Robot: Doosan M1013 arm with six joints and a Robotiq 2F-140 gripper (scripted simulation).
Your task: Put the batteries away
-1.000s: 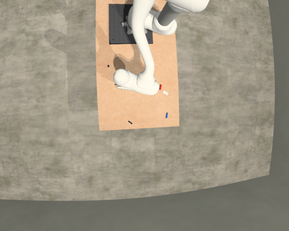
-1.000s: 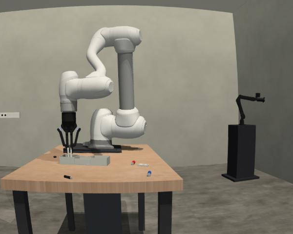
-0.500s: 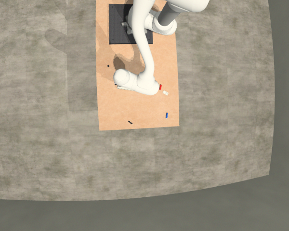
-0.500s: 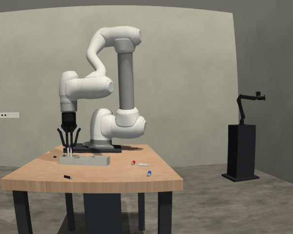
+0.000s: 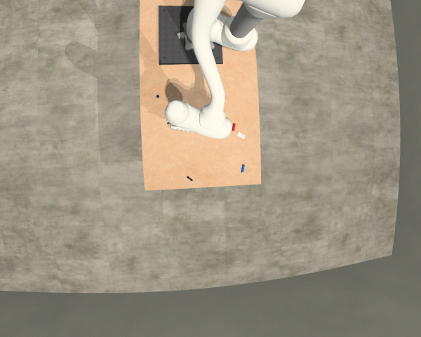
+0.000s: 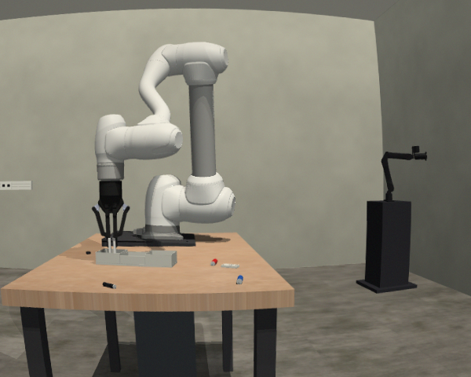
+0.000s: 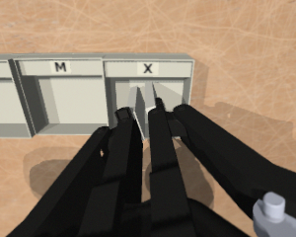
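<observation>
- The gripper [image 7: 143, 110] points straight down, and its fingers [image 6: 112, 242] are clenched almost together with nothing between them; their pale tips dip inside the bin marked X [image 7: 148, 69].
- The bins form a grey row of open boxes [image 6: 136, 258] on the tabletop [image 6: 179, 283]; M [image 7: 60, 67] sits beside X, and a further compartment is cut off at the wrist view's left edge, its label unseen.
- 3 small cylinders lie loose on the tabletop: a red-capped battery [image 6: 213, 261], a blue-capped battery [image 6: 239, 279], and a black battery [image 6: 109, 285] near the front edge.
- A flat white block [image 6: 229, 265] lies just beside the red-capped one.
- A tiny black round object [image 6: 88, 252] rests left of the bins.
</observation>
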